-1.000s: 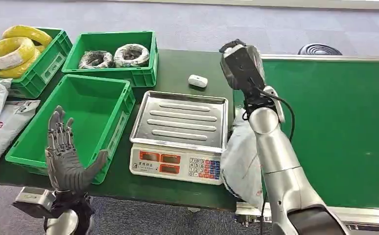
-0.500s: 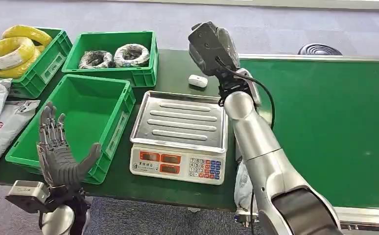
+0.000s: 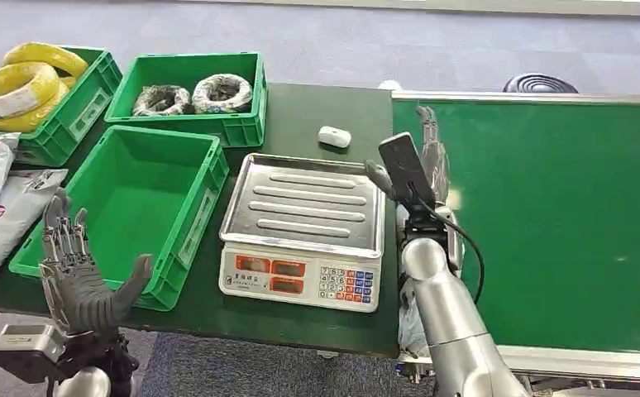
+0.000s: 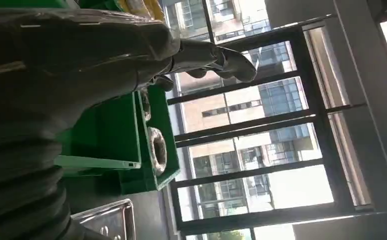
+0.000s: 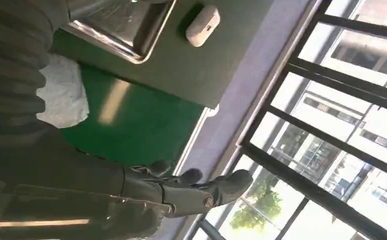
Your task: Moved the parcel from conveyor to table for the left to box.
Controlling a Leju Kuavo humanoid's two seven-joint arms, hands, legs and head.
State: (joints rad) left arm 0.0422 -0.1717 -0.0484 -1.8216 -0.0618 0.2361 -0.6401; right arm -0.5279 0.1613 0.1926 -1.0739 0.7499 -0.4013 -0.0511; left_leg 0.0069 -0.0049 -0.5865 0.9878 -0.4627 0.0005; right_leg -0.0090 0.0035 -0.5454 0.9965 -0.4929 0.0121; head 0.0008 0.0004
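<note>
Left hand (image 3: 81, 277) raised, palm up, fingers spread and empty, right hand (image 3: 429, 157) held edge-on, fingers straight, holding nothing

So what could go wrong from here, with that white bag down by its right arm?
The parcel sits at the near edge between the conveyor and the scale, partly behind the right arm, so it might slip off. The right hand is raised with nothing in it, apart from the parcel; reaching back down could bump the scale's tray. The left hand hovers open near the empty green bin, well away from the parcel, so a reach across could knock the scale.
</note>
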